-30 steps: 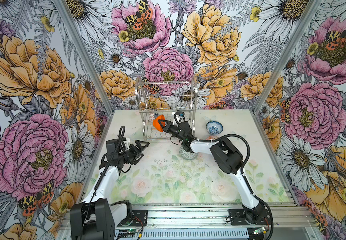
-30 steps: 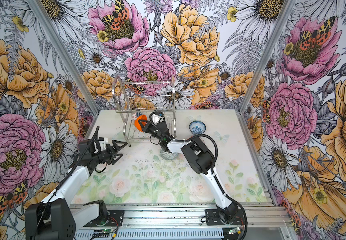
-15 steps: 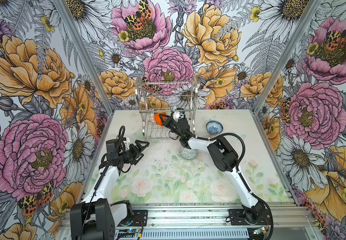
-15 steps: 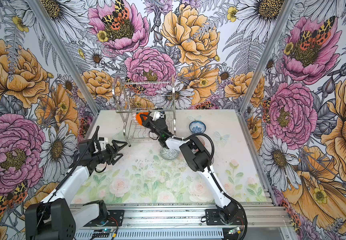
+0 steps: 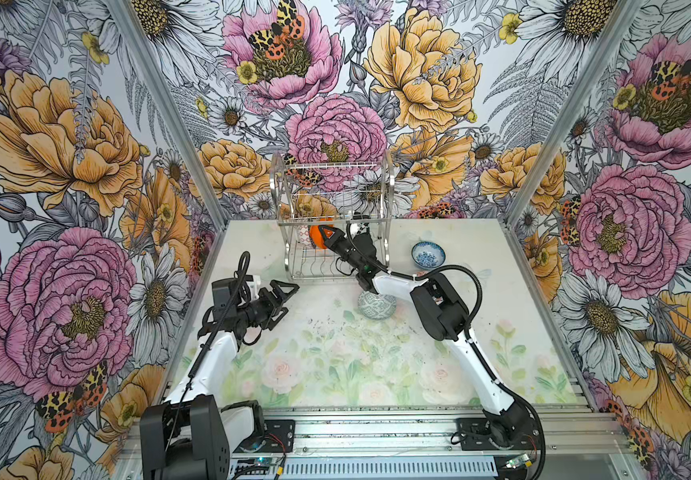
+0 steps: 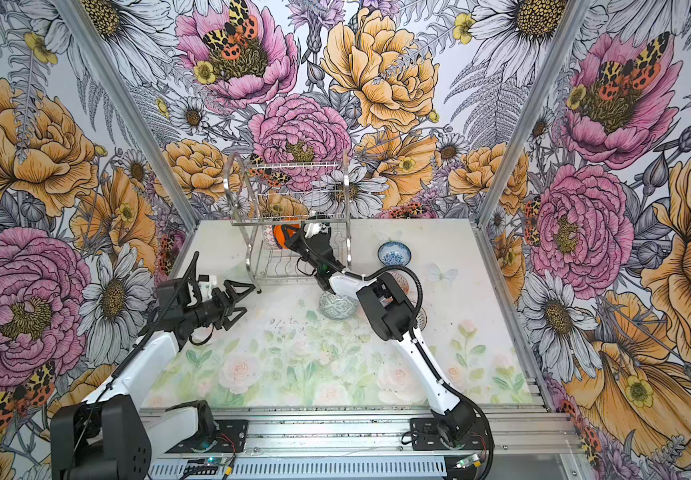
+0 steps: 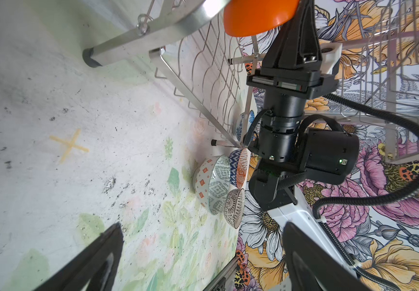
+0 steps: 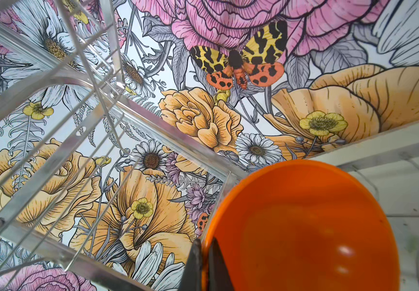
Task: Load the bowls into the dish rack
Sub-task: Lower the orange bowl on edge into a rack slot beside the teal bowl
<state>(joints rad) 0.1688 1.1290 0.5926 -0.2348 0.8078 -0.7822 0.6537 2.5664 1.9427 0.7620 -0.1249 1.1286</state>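
Observation:
The silver wire dish rack (image 5: 331,216) (image 6: 290,220) stands at the back of the table. My right gripper (image 5: 327,235) (image 8: 204,254) reaches into its lower tier, shut on the rim of the plain orange bowl (image 5: 317,237) (image 8: 304,226), which is held on edge. A pale patterned bowl (image 5: 303,237) stands in the rack just left of it. The grey-green bowl (image 5: 376,304) (image 7: 212,184) sits on the table under the right arm. The blue-white bowl (image 5: 428,254) lies right of the rack. My left gripper (image 5: 283,293) (image 7: 202,228) hovers open and empty near the rack's front left foot.
Two more patterned bowls (image 7: 238,167) (image 7: 233,206) sit beside the grey-green one, mostly hidden under the right arm in both top views. The rack's upper shelf (image 8: 52,105) hangs above the orange bowl. Floral walls close in the table on three sides.
The right gripper has carried the orange bowl farther back into the rack's lower tier. The left arm has not moved.

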